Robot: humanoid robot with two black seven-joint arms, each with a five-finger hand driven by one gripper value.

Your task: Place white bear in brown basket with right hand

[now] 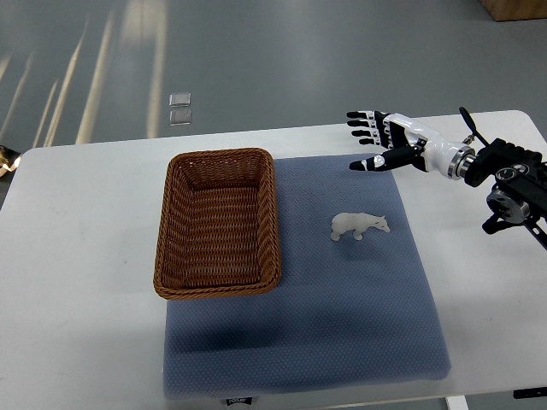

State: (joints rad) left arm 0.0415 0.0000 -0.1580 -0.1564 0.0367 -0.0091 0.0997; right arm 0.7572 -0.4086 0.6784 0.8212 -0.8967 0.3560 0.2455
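Since nothing is yet grasped, the right hand [383,139] is held spread and empty; the white bear [359,226] is left standing on the near side of its fingertips, beside the brown basket [218,224].

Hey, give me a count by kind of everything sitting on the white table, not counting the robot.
Woven baskets: 1, the brown basket, with nothing inside it
Toy animals: 1, the white bear, lying on the mat to the right of the basket
Mats: 1, the blue-grey mat
Total: 3
The right hand hovers open beyond the bear, holding nothing.
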